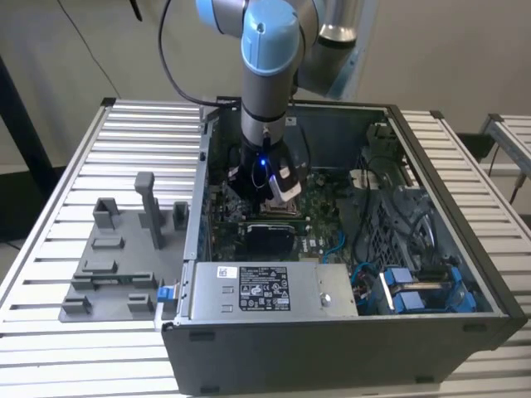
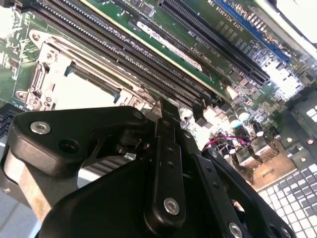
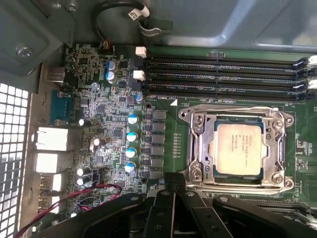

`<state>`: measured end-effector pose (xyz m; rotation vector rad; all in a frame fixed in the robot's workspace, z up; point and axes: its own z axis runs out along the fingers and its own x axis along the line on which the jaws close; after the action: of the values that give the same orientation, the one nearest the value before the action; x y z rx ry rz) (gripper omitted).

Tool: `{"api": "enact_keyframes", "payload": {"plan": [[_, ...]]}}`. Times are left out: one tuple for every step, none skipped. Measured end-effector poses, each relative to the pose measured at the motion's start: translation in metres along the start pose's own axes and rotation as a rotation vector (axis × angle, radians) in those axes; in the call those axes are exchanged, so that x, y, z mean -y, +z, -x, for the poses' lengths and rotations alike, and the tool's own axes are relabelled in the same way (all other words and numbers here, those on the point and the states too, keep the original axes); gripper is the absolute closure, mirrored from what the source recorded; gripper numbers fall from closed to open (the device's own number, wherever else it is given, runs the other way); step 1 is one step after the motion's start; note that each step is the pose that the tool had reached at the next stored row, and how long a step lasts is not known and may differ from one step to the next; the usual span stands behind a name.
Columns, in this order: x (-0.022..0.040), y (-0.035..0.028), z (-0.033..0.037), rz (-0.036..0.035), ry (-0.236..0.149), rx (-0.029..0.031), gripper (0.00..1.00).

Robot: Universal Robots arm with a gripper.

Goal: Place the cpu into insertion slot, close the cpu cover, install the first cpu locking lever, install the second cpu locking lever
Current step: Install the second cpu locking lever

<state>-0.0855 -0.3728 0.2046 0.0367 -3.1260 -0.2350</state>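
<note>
The cpu (image 3: 239,148), a silvery-tan square chip, lies flat in the insertion slot (image 3: 198,148) on the green board. The silver cpu cover (image 3: 271,148) lies down around it, its window framing the chip. A thin metal lever rod (image 3: 233,109) runs along one side of the socket and another (image 3: 233,185) along the opposite side. Whether they are latched is unclear. My gripper (image 3: 174,176) hovers just beside the socket, off its edge. In the second wrist view the gripper (image 2: 158,106) sits close to the glare-bright socket (image 2: 74,87). In the exterior view the gripper (image 1: 276,197) reaches down inside the case.
The open computer case (image 1: 448,315) stands on a slatted table. Black memory slots (image 3: 223,74) run beside the socket. A grey power supply box (image 1: 265,290) and blue cables (image 1: 398,290) fill the near side. A grey fixture plate (image 1: 116,249) with upright posts lies at the exterior view's left.
</note>
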Motion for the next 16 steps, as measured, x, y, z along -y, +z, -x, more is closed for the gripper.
{"api": "enact_keyframes", "payload": {"plan": [[-0.0003,-0.0011,0.0000,-0.0001,0.000,-0.0001,0.89],[-0.0007,-0.0023,0.0000,0.0000,0.000,0.0000,0.89],[-0.0011,-0.0037,0.0000,0.0001,0.000,0.0000,0.89],[-0.0015,-0.0050,0.0000,0.0001,0.000,0.0001,0.89],[-0.0020,-0.0059,-0.0001,0.0001,0.000,0.0001,0.89],[-0.0024,-0.0067,0.0000,0.0001,0.000,0.0000,0.89],[-0.0029,-0.0073,-0.0001,0.0002,0.000,0.0001,0.89],[-0.0034,-0.0081,-0.0001,0.0000,0.000,-0.0001,0.89],[-0.0038,-0.0087,0.0000,0.0000,0.000,0.0000,0.89],[-0.0044,-0.0091,-0.0001,0.0000,0.000,0.0000,0.89],[-0.0050,-0.0094,0.0000,-0.0001,0.000,-0.0001,0.89],[-0.0055,-0.0095,0.0000,-0.0002,0.000,-0.0001,0.89],[-0.0059,-0.0094,0.0000,-0.0001,0.000,-0.0001,0.89],[-0.0067,-0.0093,0.0000,-0.0001,0.000,0.0000,0.89],[-0.0080,-0.0091,0.0000,-0.0001,0.000,0.0001,0.89],[-0.0095,-0.0088,0.0001,0.0006,0.000,0.0004,0.89]]}}
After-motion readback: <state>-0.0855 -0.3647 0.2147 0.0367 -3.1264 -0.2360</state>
